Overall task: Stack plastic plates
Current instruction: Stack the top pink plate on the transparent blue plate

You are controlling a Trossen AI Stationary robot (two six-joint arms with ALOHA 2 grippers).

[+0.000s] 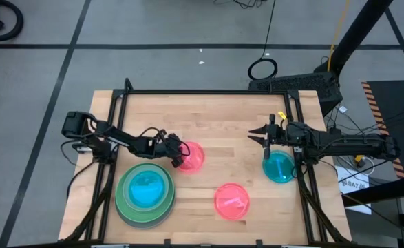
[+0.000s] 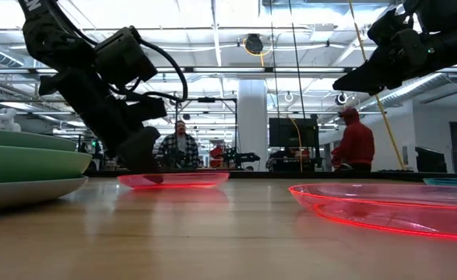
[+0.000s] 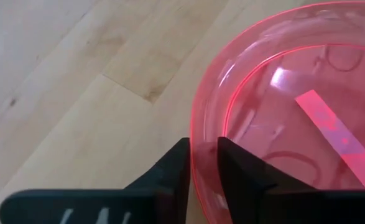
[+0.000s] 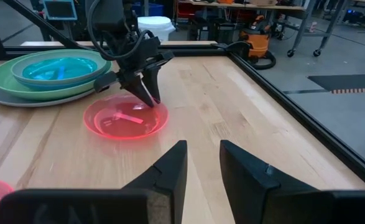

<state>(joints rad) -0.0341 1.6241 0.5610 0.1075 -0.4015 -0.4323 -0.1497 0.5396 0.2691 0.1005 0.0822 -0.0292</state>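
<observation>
Wooden table [image 1: 215, 117]; pink plate [image 3: 294, 112] rim between left gripper [image 3: 202, 163] jaws.

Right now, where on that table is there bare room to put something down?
Bare wood runs along the far edge of the table and between the two pink plates and the teal plate. Crowded: the near-left corner, where the plate stack sits beside the left gripper.

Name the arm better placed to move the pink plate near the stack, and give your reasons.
Left. The left gripper already straddles the rim of that pink plate, right beside the stack. The right gripper hangs empty across the table, above the teal plate.
</observation>
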